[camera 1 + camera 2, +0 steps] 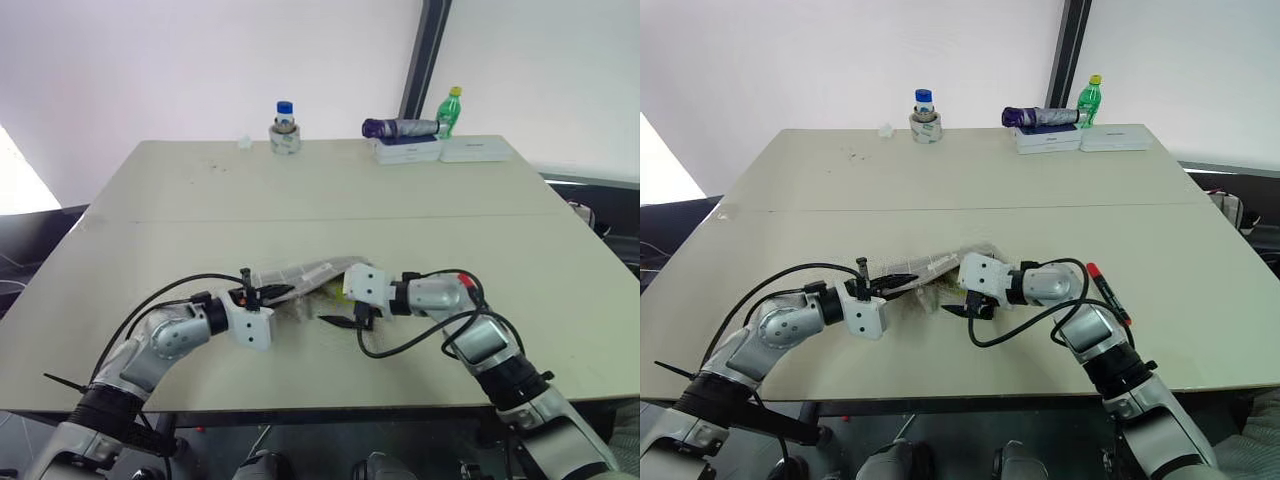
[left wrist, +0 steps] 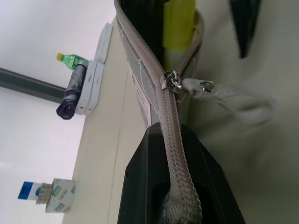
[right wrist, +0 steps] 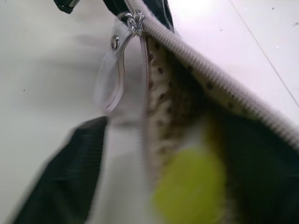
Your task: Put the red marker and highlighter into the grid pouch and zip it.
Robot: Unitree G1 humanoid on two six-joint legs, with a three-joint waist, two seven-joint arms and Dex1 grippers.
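Grid pouch lying near the front middle of a beige table, held between the two arms. Left gripper is clamped tight on the pouch's zipper edge; in the left wrist view its black fingers pinch the closed stretch of zipper, with the zipper slider and its pale pull tab just beyond them. Past the slider the pouch mouth gapes, and the highlighter sits inside it as a yellow block. Right gripper hangs at the other side of the pouch with its fingers spread wide and nothing between them; in the right wrist view one dark finger lies beside the pull tab, apart from the slider, and the yellow highlighter shows blurred within the open mouth. Red marker lies on the table just beyond the right forearm, outside the pouch. At the far edge of the table stand a roll of tape with a blue-capped jar on it, two white boxes, a purple bottle lying on them, and a green bottle.
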